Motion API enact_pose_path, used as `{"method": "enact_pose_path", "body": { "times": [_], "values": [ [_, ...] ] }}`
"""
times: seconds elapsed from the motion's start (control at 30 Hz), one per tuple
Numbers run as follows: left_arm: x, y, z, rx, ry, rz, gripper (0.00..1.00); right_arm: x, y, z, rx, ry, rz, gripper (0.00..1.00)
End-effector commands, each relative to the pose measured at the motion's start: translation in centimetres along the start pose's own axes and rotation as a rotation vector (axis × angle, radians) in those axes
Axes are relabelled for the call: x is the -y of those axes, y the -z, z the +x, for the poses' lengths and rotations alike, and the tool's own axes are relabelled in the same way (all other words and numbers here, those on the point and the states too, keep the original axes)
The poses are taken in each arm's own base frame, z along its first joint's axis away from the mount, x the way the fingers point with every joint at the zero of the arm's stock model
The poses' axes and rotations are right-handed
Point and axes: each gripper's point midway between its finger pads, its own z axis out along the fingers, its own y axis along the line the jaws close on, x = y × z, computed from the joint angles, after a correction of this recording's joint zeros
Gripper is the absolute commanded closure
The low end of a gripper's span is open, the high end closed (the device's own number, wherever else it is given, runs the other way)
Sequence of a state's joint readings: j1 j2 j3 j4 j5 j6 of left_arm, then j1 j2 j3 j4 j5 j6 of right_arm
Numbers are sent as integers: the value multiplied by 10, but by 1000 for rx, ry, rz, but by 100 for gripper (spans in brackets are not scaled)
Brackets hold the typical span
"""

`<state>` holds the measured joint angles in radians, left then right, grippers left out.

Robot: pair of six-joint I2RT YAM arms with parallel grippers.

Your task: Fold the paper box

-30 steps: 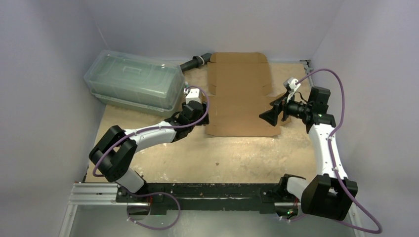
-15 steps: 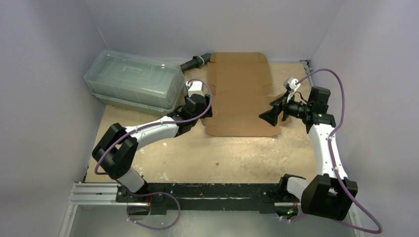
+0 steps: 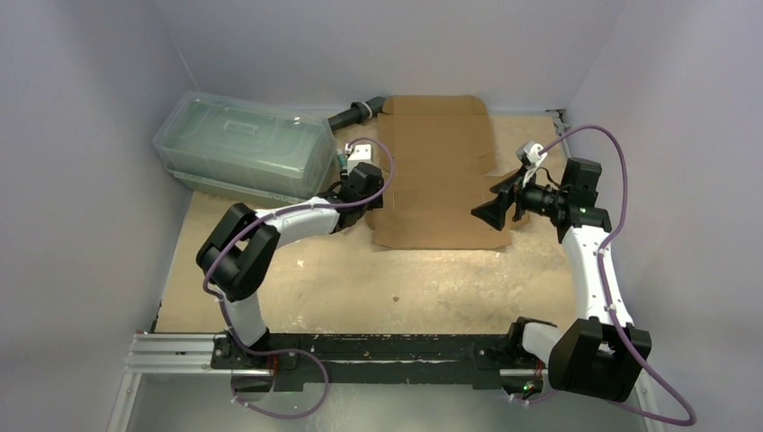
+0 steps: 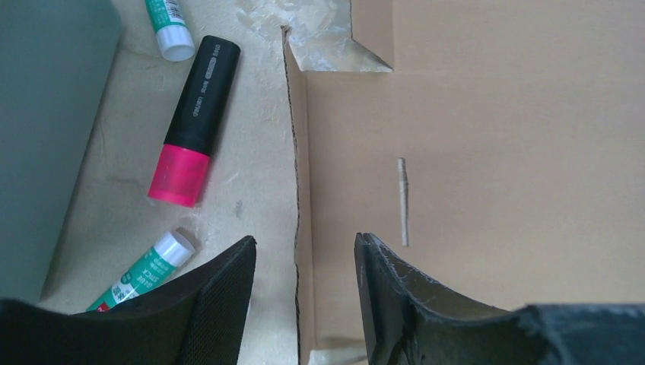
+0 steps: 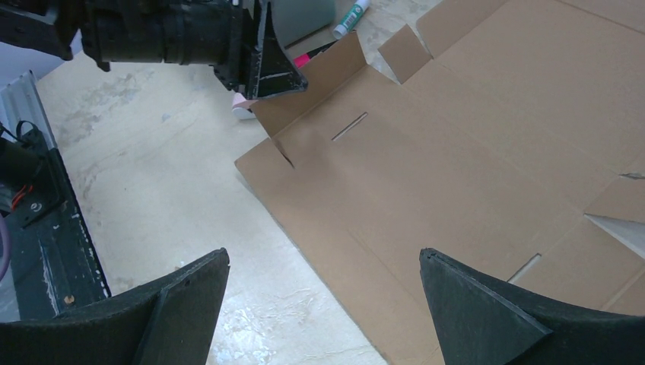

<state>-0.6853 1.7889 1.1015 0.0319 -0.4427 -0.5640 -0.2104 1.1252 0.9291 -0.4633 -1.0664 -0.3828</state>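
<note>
While the right arm is keeping the pose it had a second ago, the left arm is showing a clear change: its elbow has swung inward and its wrist has travelled farther up the left edge of the cardboard, slightly farther from the clear plastic container (image 3: 243, 148).

Left gripper (image 4: 304, 239) is standing with its jaws partly apart, straddling the left flap of the paper box (image 3: 436, 171). The flap's edge is running up between the two fingers (image 4: 220, 300), and a gap is showing on either side, so nothing is being clamped. Right gripper (image 5: 325, 255) is hanging with its jaws spread wide over the right part of the sheet, holding nothing.

Most of the box is lying flat and unfolded on the table (image 3: 405, 279), reaching from mid-table to the back wall, between the two grippers.

The left wrist view is showing what is lying just left of the flap: a black and pink highlighter (image 4: 194, 125) and two green-labelled glue sticks (image 4: 144, 274), plus a narrow slot (image 4: 401, 201) cut in the panel. From the right wrist view the same flap (image 5: 327, 68) is appearing tilted up off the table beside the left gripper; the top view is not making that tilt plain.
</note>
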Motion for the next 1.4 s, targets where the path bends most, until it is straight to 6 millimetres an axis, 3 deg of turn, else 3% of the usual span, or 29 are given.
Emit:
{"method": "enact_pose_path", "body": {
  "times": [0.0,0.2,0.37,0.4,0.77,1.07,1.37],
  "values": [
    [7,-11,-13,17,-24,1,52,-6,2,-6,20,17,-19,1],
    [2,-21,0,-14,-33,-12,63,-6,2,-6,19,16,-19,1],
    [4,-16,-3,-9,-35,9,98,-7,2,-7,23,18,-24,1],
    [5,-14,-5,-4,-33,16,100,-7,2,-7,23,18,-25,1],
    [6,30,-19,26,-32,108,100,-15,3,-12,44,35,-67,1],
    [9,62,-11,11,-59,193,100,-24,6,-12,44,73,-96,1],
    [20,98,-1,33,-207,376,100,-26,10,-6,0,151,-102,1]
  ]
}}
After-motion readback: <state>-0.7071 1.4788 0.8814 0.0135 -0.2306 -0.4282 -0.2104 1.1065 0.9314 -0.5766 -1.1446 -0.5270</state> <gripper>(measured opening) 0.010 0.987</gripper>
